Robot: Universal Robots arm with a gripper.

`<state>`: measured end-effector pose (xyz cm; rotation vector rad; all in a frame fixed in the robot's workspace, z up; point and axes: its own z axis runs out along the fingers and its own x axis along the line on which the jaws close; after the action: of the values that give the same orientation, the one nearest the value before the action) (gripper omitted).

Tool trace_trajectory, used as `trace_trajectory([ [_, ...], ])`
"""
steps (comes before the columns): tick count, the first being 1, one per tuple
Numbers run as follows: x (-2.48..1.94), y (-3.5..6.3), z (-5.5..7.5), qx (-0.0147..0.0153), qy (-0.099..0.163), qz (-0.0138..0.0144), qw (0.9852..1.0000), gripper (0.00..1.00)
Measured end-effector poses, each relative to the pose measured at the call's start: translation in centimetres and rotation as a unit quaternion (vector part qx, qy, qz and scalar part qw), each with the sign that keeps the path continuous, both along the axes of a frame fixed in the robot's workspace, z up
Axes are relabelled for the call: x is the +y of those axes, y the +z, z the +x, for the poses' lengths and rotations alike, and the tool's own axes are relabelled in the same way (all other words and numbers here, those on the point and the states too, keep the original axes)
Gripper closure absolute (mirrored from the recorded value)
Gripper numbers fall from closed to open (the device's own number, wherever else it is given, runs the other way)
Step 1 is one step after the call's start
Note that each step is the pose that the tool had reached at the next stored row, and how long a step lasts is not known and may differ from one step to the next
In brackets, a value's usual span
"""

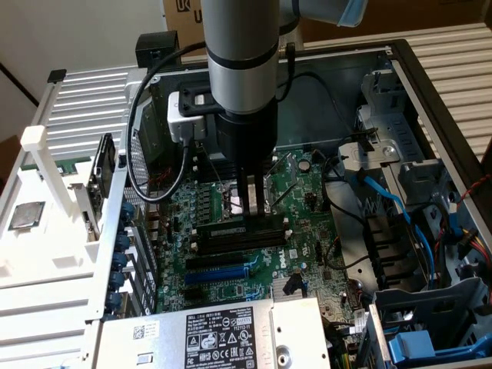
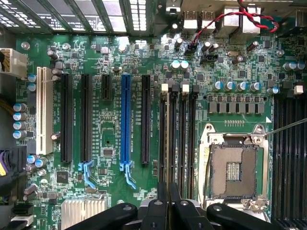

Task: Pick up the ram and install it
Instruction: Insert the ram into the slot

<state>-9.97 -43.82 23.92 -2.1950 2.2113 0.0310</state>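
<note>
My gripper hangs straight down from the arm, inside the open computer case, low over the green motherboard. Its fingertips stand just above the row of long black memory slots. In the wrist view the two black fingers are pressed together, and my gripper lines up with the memory slots that have white end clips. The open processor socket lies beside them. The ram is hidden: I make out no green stick between the fingers or standing in a slot.
A blue expansion slot, black ones and a white one lie beside the memory slots. The case wall, drive cage, blue cables and power supply crowd the board. A white rack stands at the exterior view's left.
</note>
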Motion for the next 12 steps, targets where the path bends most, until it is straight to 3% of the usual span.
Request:
trace_trajectory([
  [12,-0.01,-0.37,-0.05,-0.0001,0.000,0.0001,1.0000,0.88],
])
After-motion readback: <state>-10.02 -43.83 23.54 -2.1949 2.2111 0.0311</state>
